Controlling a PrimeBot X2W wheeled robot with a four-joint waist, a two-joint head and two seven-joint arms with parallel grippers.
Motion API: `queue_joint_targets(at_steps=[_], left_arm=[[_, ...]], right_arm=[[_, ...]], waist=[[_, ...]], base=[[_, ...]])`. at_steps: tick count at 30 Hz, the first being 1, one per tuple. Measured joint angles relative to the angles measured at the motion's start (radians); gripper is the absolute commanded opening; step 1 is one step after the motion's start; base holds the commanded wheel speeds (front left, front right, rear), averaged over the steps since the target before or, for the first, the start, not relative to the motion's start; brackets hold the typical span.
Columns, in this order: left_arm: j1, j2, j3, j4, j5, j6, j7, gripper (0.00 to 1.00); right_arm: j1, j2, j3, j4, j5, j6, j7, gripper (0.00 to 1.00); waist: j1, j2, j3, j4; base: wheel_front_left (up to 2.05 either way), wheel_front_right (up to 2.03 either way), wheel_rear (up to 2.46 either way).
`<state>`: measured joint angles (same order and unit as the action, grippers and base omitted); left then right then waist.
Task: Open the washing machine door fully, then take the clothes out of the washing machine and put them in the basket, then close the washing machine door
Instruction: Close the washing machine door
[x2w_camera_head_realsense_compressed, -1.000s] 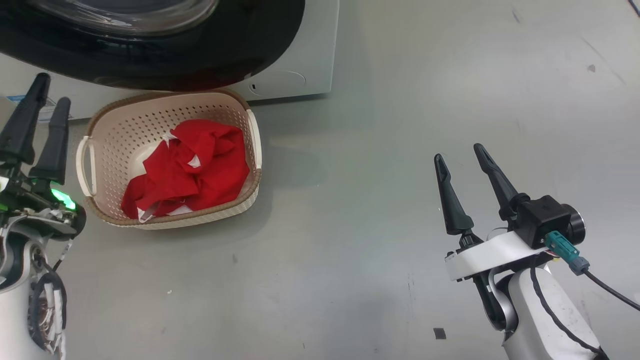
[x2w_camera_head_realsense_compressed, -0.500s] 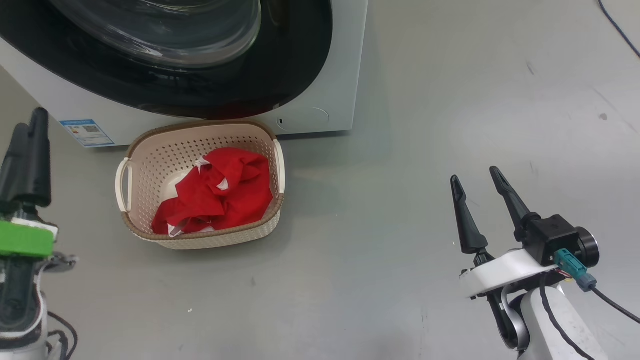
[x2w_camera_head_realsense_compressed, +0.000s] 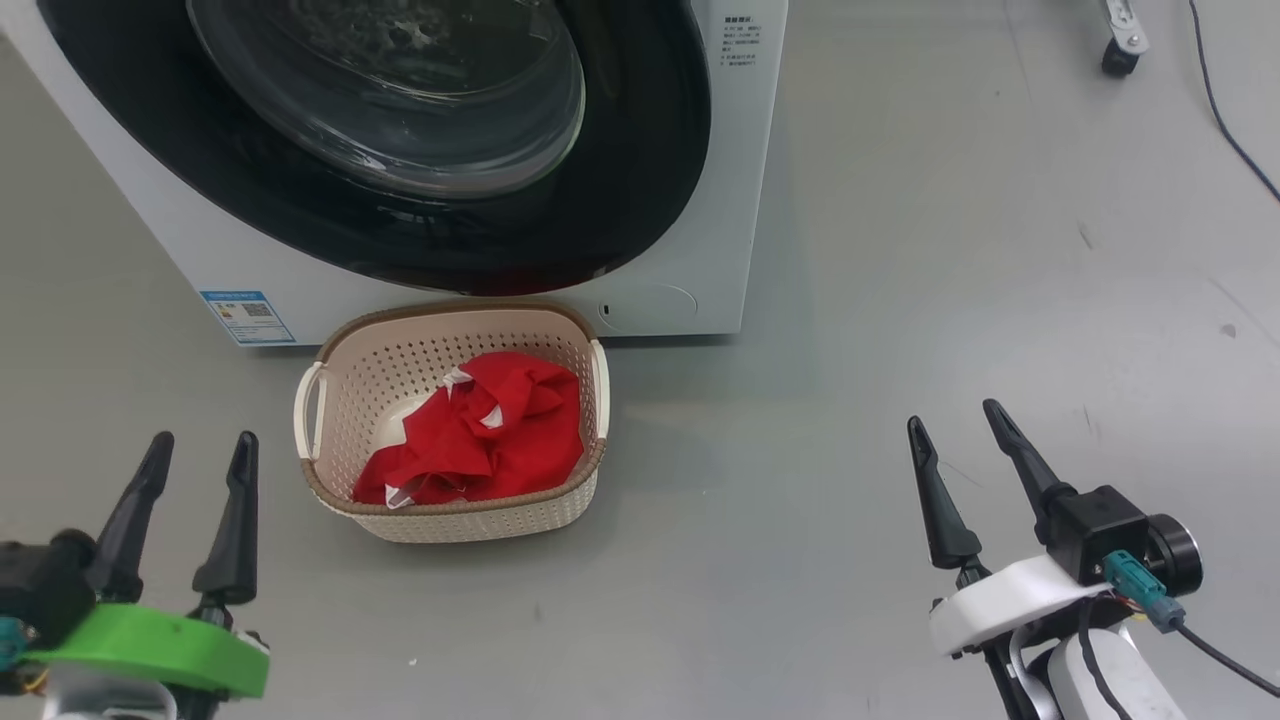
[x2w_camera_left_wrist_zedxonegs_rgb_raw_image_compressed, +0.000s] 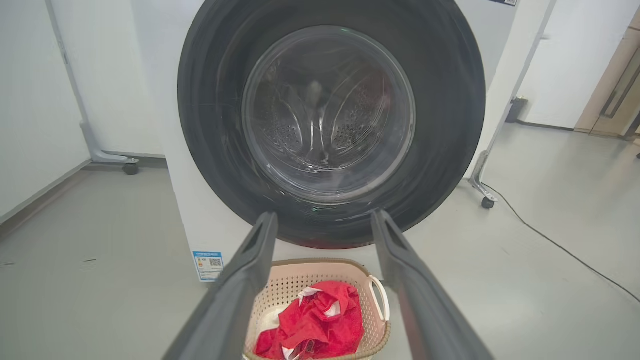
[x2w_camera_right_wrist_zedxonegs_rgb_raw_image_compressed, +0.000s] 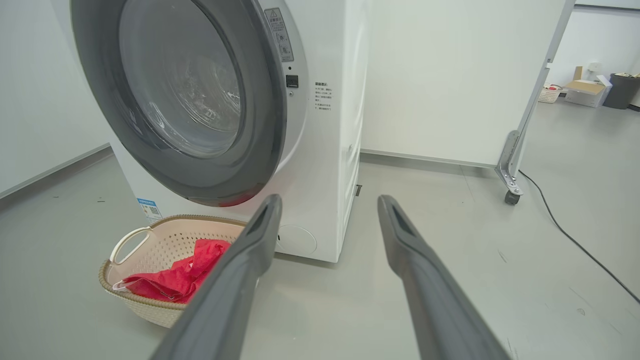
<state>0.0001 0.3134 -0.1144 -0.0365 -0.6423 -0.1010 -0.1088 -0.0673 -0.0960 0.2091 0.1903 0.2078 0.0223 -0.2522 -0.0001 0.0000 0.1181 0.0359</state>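
one crumpled heap of red clothes (x2w_camera_head_realsense_compressed: 490, 440), with bits of white trim showing, is lying inside the basket (x2w_camera_head_realsense_compressed: 480, 522), bunching toward its right and near side and leaving some cream bottom showing at the far left. the basket is standing upright on the grey floor (x2w_camera_head_realsense_compressed: 850, 300), just in front of the washing machine (x2w_camera_head_realsense_compressed: 745, 150), with its far rim sitting below the lower edge of the washing machine door (x2w_camera_head_realsense_compressed: 420, 130). the door is lying against the front of the machine and looking shut. its glossy black rim is reflecting a smear of red at the bottom, and in the left wrist view the perforated steel drum is showing through the clear glass bowl. a small blue sticker (x2w_camera_head_realsense_compressed: 247, 315) is sitting on the machine's lower front, left of the basket.

the left gripper (x2w_camera_head_realsense_compressed: 205, 440) is hovering to the left of the basket, apart from it, with its two dark fingers spreading wide and gripping nothing. the right gripper (x2w_camera_head_realsense_compressed: 952, 415) is hanging well apart from the basket on the right side, its fingers likewise parting wide and carrying nothing.

further out, in the right wrist view, a black cable (x2w_camera_right_wrist_zedxonegs_rgb_raw_image_compressed: 575, 240) is trailing across the floor, and a wheeled stand leg (x2w_camera_right_wrist_zedxonegs_rgb_raw_image_compressed: 507, 160) is standing beside a white wall.
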Motion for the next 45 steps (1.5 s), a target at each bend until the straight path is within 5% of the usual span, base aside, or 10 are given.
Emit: queue_joint_targets(at_steps=[16,45], left_arm=[[0.143,-0.049,-0.074,0.044,0.142,0.140,-0.079,1.00],[0.169,-0.082,-0.090,0.035,0.173,0.168,-0.105,1.00]], right_arm=[[0.109,0.014,0.020,0.024,0.000,-0.015,0.000,1.00],[0.143,0.019,0.018,-0.007,0.000,-0.025,0.000,1.00]], waist=[[0.0000,0.0000,-0.104,0.019],[0.0000,0.0000,-0.103,0.015]], base=[[0.00,0.00,0.00],[0.00,0.00,0.00]])
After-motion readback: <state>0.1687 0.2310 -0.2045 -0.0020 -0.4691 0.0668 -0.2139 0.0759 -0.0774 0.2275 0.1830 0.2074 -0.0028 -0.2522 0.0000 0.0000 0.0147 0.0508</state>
